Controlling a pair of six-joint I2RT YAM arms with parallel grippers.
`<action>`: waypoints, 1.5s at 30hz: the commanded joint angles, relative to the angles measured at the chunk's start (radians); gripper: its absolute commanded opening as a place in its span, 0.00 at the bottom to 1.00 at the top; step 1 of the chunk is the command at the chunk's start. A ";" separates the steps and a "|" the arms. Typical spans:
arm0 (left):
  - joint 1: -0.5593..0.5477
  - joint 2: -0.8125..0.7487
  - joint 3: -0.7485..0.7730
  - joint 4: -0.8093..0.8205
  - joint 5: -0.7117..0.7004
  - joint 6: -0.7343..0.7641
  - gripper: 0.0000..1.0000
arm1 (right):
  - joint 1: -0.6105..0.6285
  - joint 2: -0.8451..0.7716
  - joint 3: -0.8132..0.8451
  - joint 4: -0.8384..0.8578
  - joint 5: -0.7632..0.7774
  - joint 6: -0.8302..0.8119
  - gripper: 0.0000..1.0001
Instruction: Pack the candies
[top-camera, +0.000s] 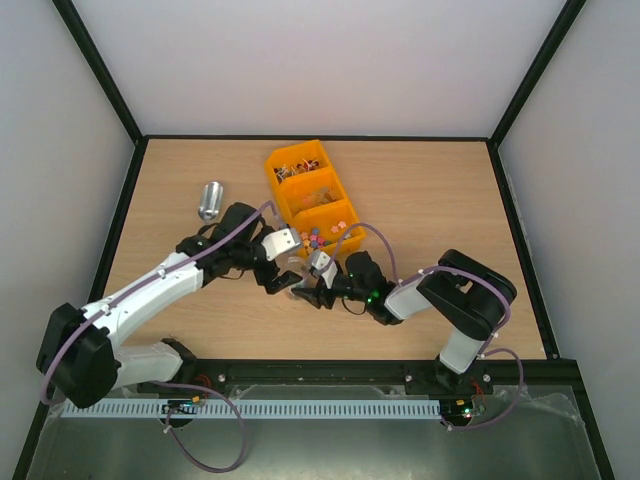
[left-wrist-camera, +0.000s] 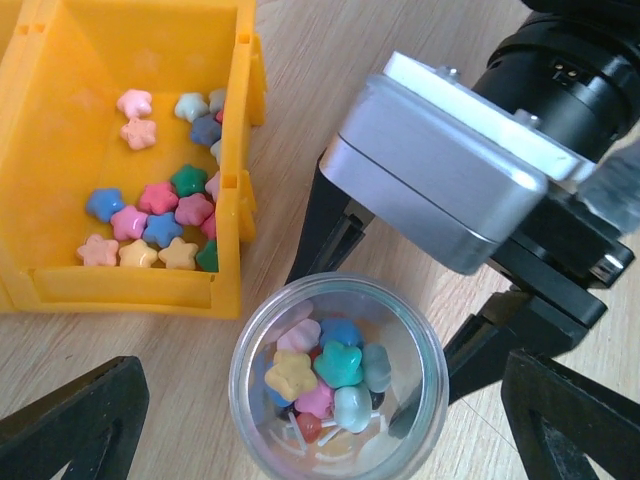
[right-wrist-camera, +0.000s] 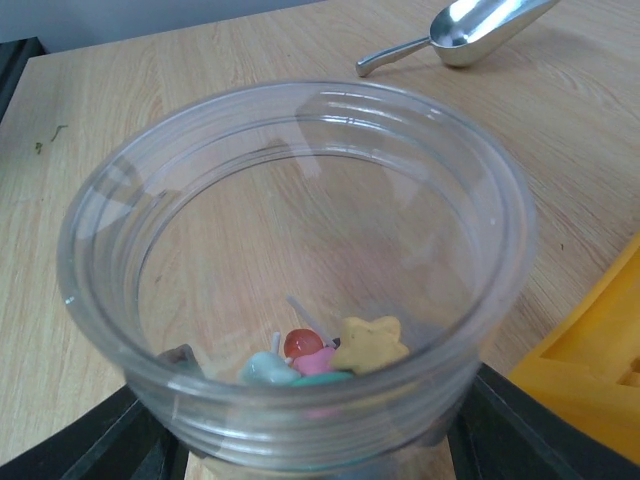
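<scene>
With my right claw (right-wrist-camera: 315, 450) clamped on the clear jar (left-wrist-camera: 240, 370), part-filled with star candies (left-wrist-camera: 338, 362), and my left claw (left-wrist-camera: 325, 425) spread wide above it, I'd hold the jar level and pick singly from the yellow bin (left-wrist-camera: 240, 200) at twelve to one o'clock.

- Candies (left-wrist-camera: 325, 375), star-shaped, mixed pastel colours: small pile at bottom of upright clear jar (left-wrist-camera: 238, 375).
- More candies (left-wrist-camera: 150, 225): loose in yellow bin (left-wrist-camera: 60, 285), 12 to 1 o'clock of jar.
</scene>
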 joint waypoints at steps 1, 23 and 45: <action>-0.021 0.032 -0.012 0.049 -0.043 -0.052 0.99 | 0.009 0.023 0.016 0.004 0.049 0.012 0.26; -0.050 0.084 0.013 -0.003 -0.079 0.014 0.65 | 0.009 0.012 0.007 -0.031 -0.035 -0.034 0.25; -0.040 0.077 0.067 -0.210 0.123 0.416 0.86 | 0.009 -0.059 -0.024 -0.134 -0.266 -0.168 0.24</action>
